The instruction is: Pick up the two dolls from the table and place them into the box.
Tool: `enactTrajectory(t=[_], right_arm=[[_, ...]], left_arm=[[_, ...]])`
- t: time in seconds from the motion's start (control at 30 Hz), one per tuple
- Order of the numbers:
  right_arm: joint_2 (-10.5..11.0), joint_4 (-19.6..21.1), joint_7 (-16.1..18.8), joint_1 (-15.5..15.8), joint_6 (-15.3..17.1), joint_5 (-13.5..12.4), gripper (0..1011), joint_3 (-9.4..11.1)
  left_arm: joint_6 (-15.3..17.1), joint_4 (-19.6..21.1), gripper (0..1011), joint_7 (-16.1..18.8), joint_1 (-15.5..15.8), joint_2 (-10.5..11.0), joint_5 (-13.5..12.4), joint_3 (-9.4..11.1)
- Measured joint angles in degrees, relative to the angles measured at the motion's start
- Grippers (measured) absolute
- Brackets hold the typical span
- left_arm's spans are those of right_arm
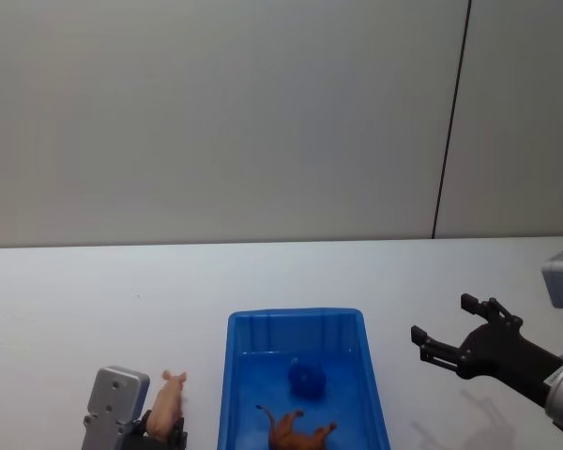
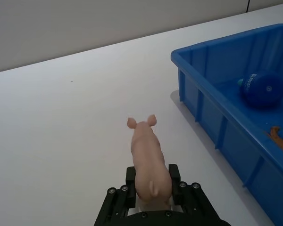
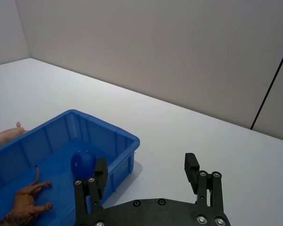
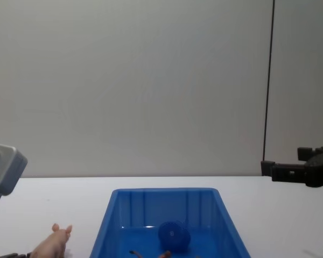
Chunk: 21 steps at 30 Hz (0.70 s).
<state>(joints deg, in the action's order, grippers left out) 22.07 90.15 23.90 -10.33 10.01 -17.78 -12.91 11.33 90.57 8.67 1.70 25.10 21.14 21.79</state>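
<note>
On the white table (image 1: 66,291), just left of the blue box (image 1: 233,375), the left gripper (image 2: 152,188) has its black fingers (image 2: 130,181) closed around the rear half of the pink pig (image 2: 148,162). The pig points away from the wrist, ears and snout forward, its body lying between the two fingers and its head sticking out past them. From the head view the pig (image 1: 166,401) sits beside the box's left wall with the grey wrist housing of the left arm just to its left; the chest view catches the pig's head (image 4: 54,242) low at the left, outside the box (image 4: 167,194). Inside the box lie two toys: a rounded blue figure (image 1: 306,378) near the middle of the floor and a brown lion-like animal (image 1: 296,431) closer to the robot, lying on the floor of the box near the near wall. The right wrist view shows the same pair, the blue figure (image 3: 82,162) and the brown animal (image 3: 26,202), within the box (image 3: 127,139). Off to the right of the box, well apart from it, the right gripper (image 1: 441,328) hangs above the table with its fingers (image 3: 191,167) spread wide and nothing between them.
</note>
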Motion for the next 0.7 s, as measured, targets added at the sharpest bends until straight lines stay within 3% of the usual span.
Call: enactTrajectory(t=[0.1,0.7], right_arm=[[0.0,0.0,0.0,0.0,0.0,0.0,1001,0.0],[0.0,0.0,0.0,0.0,0.0,0.0,1001,0.0]], left_arm=[[0.0,0.2,389,0.3,0.1,0.0,-0.3,-0.2],[-3.0,4.8,388,1.2,1.7,-0.4,-5.0,-1.6]])
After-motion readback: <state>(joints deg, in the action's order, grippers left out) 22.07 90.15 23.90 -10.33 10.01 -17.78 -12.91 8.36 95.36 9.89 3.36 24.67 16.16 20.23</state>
